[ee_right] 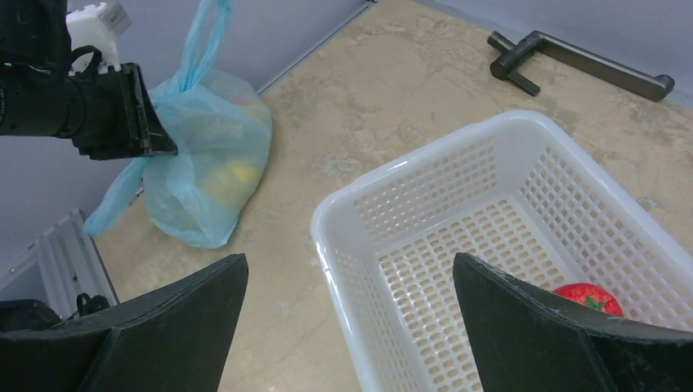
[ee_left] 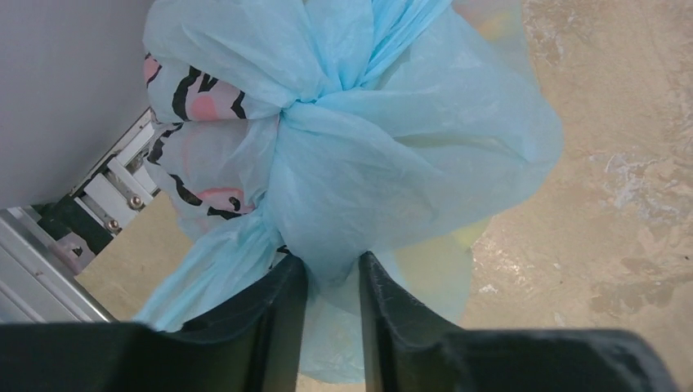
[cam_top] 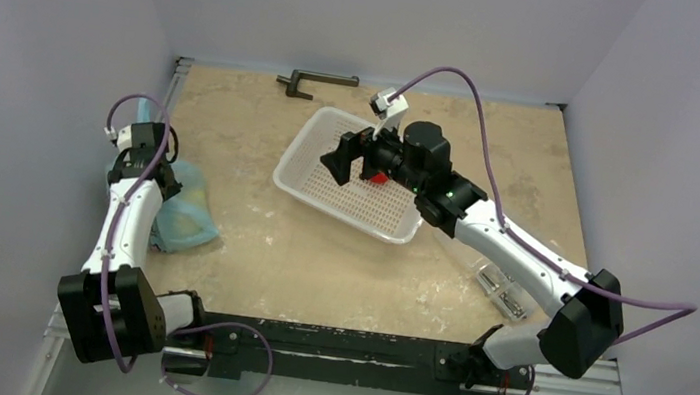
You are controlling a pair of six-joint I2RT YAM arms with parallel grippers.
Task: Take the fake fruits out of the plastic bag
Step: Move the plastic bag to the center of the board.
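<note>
Left wrist view: bag (ee_left: 392,163) gripped, some fruits (ee_right: 233,173) inside.
Nearest, the left jaws are closed on a fold of the blue bag just below its knot, at the left edge of the worktop (ee_left: 621,204) by the wall. Yellow fruits show through the film. Farther off, the right jaws gape empty over the white basket (ee_right: 409,159). Next, I judge, the knot must be opened while the bag is held.

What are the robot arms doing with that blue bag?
The left gripper is pinching a bunch of the blue plastic bag by the left wall. The fake fruits are not all out yet; yellow shapes show through the plastic. The right gripper hangs wide open above the white basket, which has one small red fruit in it.
</note>
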